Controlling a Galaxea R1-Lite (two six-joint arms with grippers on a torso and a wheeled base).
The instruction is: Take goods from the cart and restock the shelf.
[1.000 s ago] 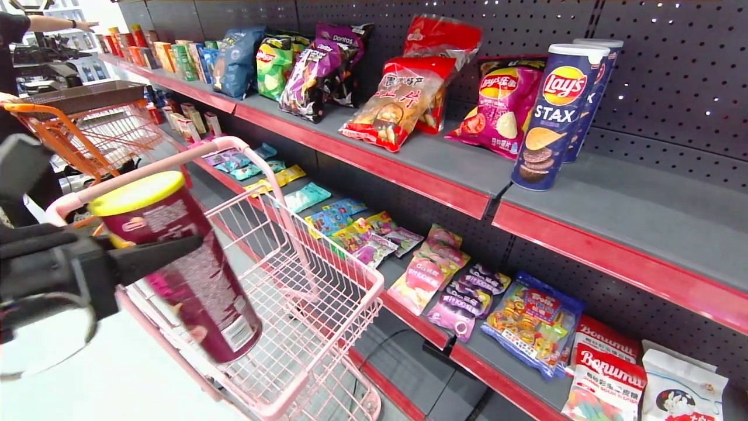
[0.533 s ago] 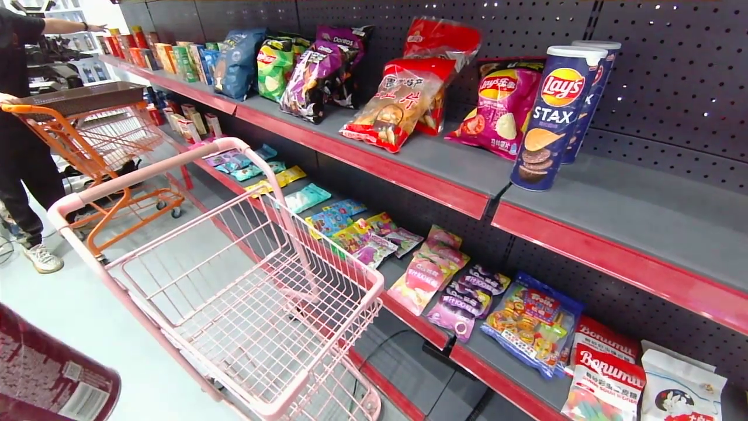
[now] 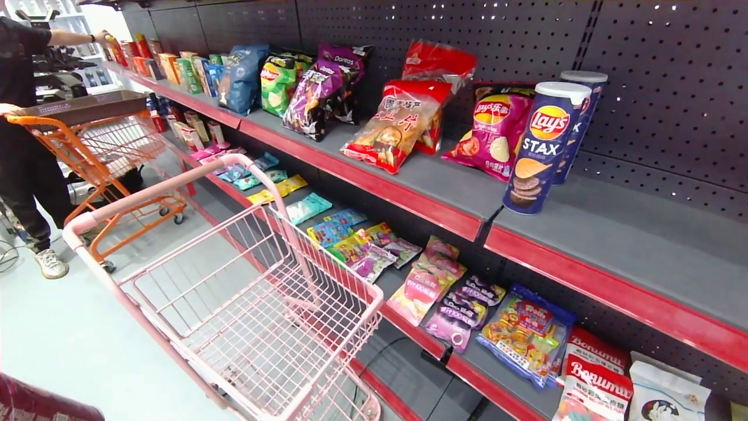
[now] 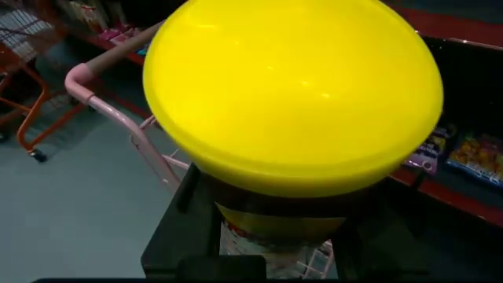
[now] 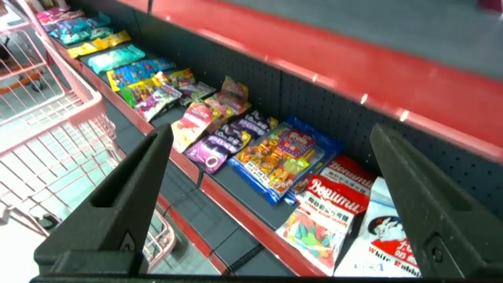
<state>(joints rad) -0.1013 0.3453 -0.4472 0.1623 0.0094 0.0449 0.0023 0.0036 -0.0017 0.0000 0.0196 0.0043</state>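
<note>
A tall cylindrical canister (image 4: 291, 94) is pinched by the left gripper (image 4: 275, 228), its 2 dark fingers pressed against the maroon wall just under the glossy yellow lid. In the head view the same canister (image 3: 35, 403) is seen at about 7 o'clock, low and outside the pink wire cart (image 3: 169, 187), well apart from the shelf.

The right gripper (image 5: 271, 134) is spread wide with nothing between its fingers, and is held above the lower row of flat foil sachets.

The canister is judged to be light and stiff: probably a rolled card tube with a smooth printed skin that may slip, and brittle contents that would not stand hard squeezing or a drop. The lid looks like thin, slightly domed plastic, so a hold on the wall is preferred. Being tall and narrow, it could be tipped easily when set down.

2 similar blue tubes (image 3: 540, 149) stand upright at about 2 o'clock on the grey upper shelf (image 3: 613, 234), matte metal with a red front lip, and bare board lies at their 3 o'clock side.
</note>
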